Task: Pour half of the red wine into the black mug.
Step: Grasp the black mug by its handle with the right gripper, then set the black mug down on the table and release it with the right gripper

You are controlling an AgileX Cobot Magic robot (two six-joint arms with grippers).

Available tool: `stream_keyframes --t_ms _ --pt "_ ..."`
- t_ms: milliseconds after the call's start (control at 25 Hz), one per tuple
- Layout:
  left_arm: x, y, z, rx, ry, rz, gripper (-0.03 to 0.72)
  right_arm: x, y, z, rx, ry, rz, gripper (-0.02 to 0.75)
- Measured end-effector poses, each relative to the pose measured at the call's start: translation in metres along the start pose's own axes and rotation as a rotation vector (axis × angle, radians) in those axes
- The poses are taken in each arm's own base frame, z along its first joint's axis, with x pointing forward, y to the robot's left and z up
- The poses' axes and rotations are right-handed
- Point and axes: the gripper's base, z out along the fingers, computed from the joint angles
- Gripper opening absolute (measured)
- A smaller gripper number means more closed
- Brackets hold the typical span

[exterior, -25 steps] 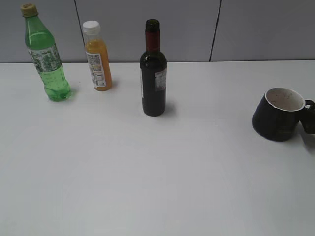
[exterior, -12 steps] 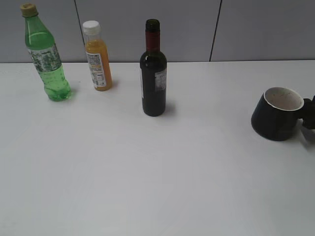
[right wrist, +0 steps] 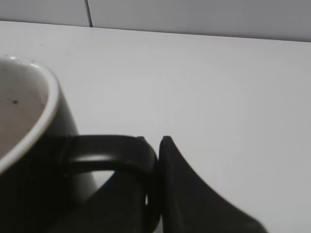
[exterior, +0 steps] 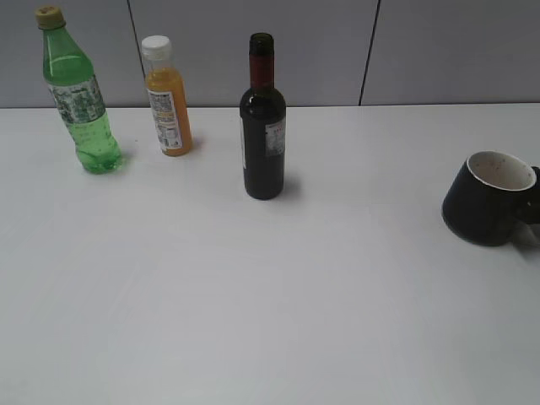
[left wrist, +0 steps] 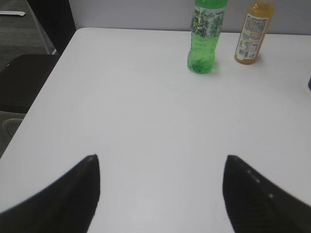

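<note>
The red wine is in a small dark bottle (exterior: 263, 126) with a red neck and a white label, upright and uncapped at the middle back of the white table. The black mug (exterior: 483, 200) with a speckled white inside is at the right edge of the exterior view, upright on the table. My right gripper (right wrist: 154, 160) is shut on the mug's handle (right wrist: 112, 148), with the mug's body (right wrist: 29, 145) to the left. My left gripper (left wrist: 160, 167) is open and empty over bare table, far from the wine bottle.
A green plastic bottle (exterior: 78, 93) stands at the back left, also in the left wrist view (left wrist: 204, 36). An orange juice bottle (exterior: 166, 97) with a white cap stands right of it, also in the left wrist view (left wrist: 252, 31). The table's left edge (left wrist: 43, 92) borders dark furniture.
The black mug has shifted a little to the right and stays upright on the table. The bottles have not moved.
</note>
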Motion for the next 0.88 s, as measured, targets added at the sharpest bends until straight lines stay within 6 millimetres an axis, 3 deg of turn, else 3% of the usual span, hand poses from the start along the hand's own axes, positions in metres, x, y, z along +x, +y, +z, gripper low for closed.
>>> stream_keyframes --t_ms 200,440,680,880 --pt "0.0 0.0 0.0 0.0 0.0 0.0 0.589 -0.007 0.002 -0.001 -0.021 0.016 -0.035 0.03" --pt "0.0 0.0 0.0 0.0 0.0 0.0 0.589 -0.036 0.016 0.003 -0.077 -0.021 -0.051 0.03" --pt "0.0 0.0 0.0 0.0 0.0 0.0 0.589 -0.045 0.068 0.025 -0.249 -0.03 -0.091 0.029" --pt "0.0 0.0 0.0 0.0 0.0 0.0 0.589 -0.046 0.123 0.04 -0.414 -0.023 -0.129 0.029"
